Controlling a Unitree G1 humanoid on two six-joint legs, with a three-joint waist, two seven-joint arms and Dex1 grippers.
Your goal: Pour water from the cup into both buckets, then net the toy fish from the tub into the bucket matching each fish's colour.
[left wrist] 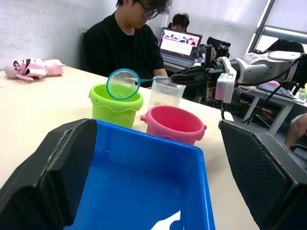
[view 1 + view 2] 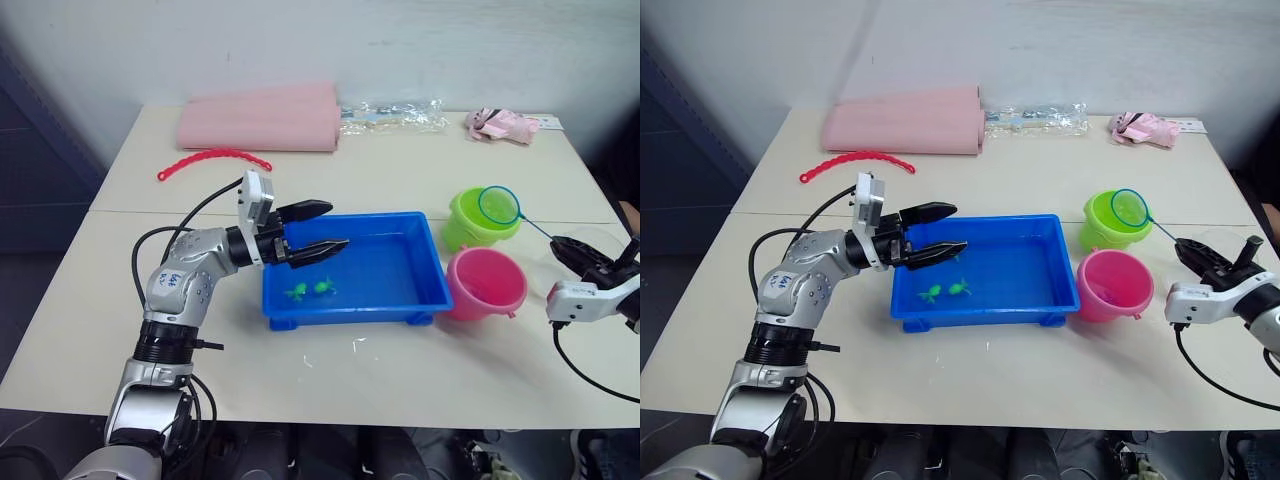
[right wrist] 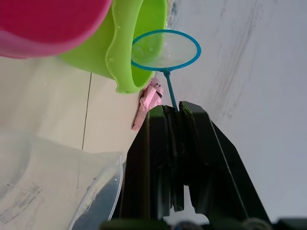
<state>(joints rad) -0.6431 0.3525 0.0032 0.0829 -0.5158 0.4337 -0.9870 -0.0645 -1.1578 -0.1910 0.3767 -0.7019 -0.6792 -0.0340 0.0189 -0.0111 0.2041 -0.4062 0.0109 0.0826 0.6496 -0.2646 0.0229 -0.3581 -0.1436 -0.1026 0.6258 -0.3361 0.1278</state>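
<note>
The net [image 2: 498, 205] hangs with its blue hoop over the lime green bucket [image 2: 478, 222], at that bucket's rim; whether mesh touches plastic I cannot tell. Its thin handle is the long axis, running from the hoop right and nearward into the right gripper [image 2: 1206, 258], whose fingers are clamped on the handle's end. Just near of the green bucket stands the pink bucket [image 2: 486, 283], and the clear cup [image 1: 165, 94] sits right of both.

Two green toy fish [image 2: 310, 289] lie in the blue tub [image 2: 428, 292], towards its near left part, so the next scoop likely means carrying the hoop left and nearward over the tub. The left gripper [image 2: 313, 232] hovers over the tub's left end, fingers spread apart and holding nothing, far closer to the fish.
</note>
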